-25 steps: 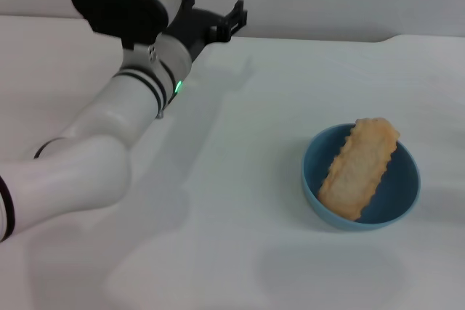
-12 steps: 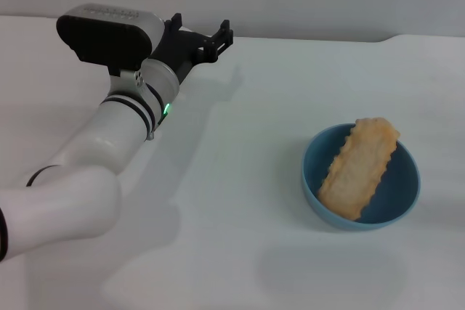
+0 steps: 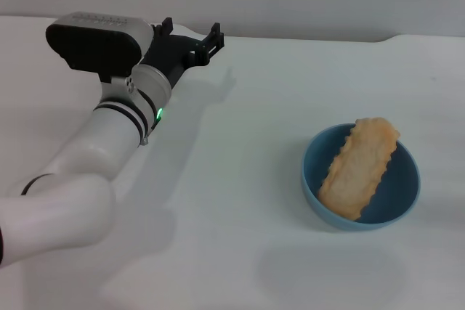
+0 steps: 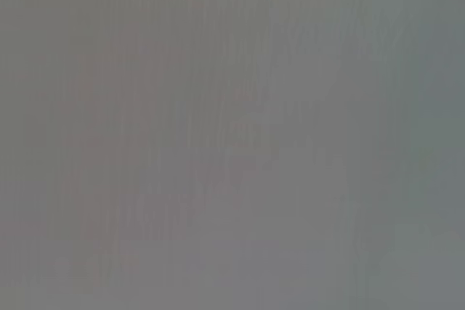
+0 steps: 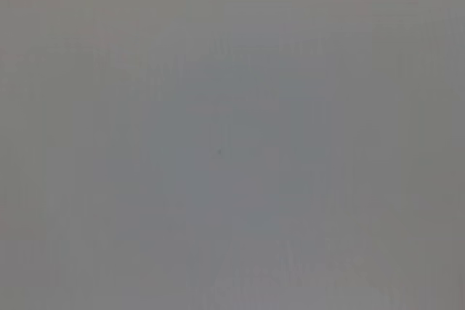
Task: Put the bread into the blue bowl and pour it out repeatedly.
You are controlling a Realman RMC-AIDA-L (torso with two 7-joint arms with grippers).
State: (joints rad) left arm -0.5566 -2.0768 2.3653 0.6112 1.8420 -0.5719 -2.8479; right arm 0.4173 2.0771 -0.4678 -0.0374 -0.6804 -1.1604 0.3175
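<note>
On white table [image 3: 240,179] | one bread [image 3: 360,168] in one blue bowl [image 3: 320,194] | left gripper [image 3: 190,36] empty, spread

You have bare worktop [image 3: 240,201] all around the blue bowl [image 3: 361,179]; the bread [image 3: 359,168] fills it, and the left claw [image 3: 190,36] hangs well apart.

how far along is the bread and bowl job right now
Done: the bread lies in the blue bowl, one end sticking over the rim. In hand: nothing; the left gripper is far off at the table's back, jaws open and empty. Left: lift the bowl, pour the bread out, then repeat.
</note>
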